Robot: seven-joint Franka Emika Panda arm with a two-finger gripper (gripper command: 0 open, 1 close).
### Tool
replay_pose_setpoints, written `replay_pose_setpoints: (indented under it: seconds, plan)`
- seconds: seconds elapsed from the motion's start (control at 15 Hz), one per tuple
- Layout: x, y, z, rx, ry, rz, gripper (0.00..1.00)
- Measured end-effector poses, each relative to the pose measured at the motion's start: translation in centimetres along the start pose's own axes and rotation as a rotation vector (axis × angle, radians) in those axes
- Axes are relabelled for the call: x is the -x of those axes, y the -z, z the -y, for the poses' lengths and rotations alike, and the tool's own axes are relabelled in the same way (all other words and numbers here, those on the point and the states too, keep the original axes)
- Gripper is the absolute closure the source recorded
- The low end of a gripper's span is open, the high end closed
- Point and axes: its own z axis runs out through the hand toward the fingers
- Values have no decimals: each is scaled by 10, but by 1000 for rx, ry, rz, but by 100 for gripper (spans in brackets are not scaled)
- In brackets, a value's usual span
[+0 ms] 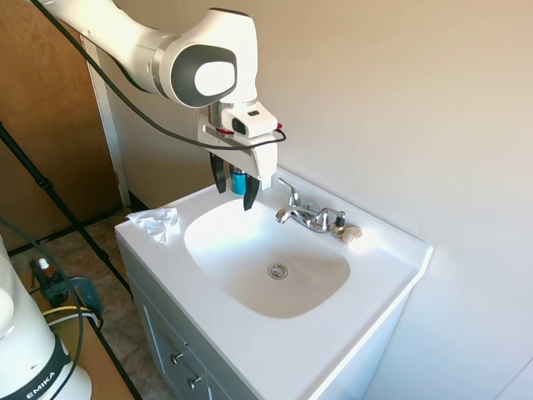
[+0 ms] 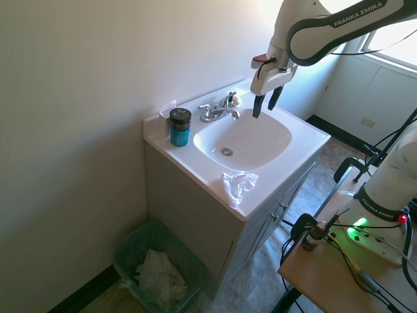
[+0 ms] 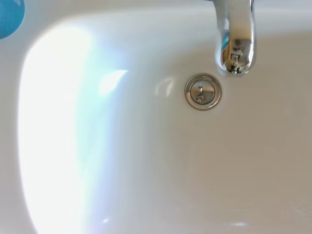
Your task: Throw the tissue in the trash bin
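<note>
The gripper (image 1: 236, 191) is held above the front of the white sink basin (image 1: 250, 250), away from the chrome faucet (image 1: 304, 215); its dark fingers are parted and nothing is held between them. The tissue (image 1: 154, 222), a crumpled white wad, is seen lying on the front corner of the vanity countertop (image 1: 350, 333), beside the basin rim and well apart from the gripper. A teal jar with a dark lid (image 2: 180, 126) is placed at the back corner of the counter, by the wall. The trash bin (image 2: 130, 244), lined with a green bag and already containing white paper, is set on the floor beside the vanity cabinet. The drain (image 3: 203, 91) and faucet spout are shown in the wrist view.
</note>
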Motion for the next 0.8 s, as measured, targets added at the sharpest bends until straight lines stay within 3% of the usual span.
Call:
replay_pose_setpoints:
  seconds: [0.2, 0.4, 0.8]
  plan:
    - [6, 0, 5, -5, 17, 6, 0]
    - [53, 0, 39, -14, 72, 12, 0]
    - [150, -41, 79, 72, 114, 26, 0]
